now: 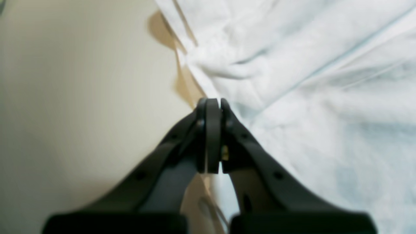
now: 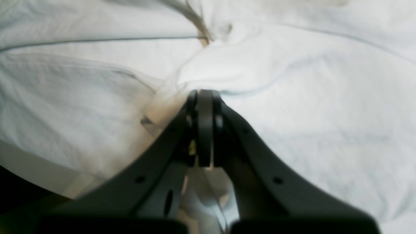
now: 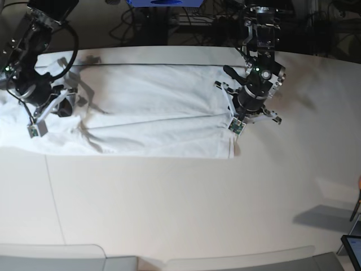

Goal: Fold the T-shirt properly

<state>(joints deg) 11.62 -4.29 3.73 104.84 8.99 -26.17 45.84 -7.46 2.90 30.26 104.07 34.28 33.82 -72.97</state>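
The T-shirt (image 3: 146, 110) is spread flat and wrinkled across the far half of the bench (image 3: 169, 209), its collar and sleeves hard to make out. The left gripper (image 1: 213, 105) is seen with jaws pressed together at the shirt's edge — a thin sliver of cloth appears pinched between them, though blur leaves this uncertain. The right gripper (image 2: 204, 94) is closed on a bunched fold of fabric. Both wrist views are blurred; no writing can be read.
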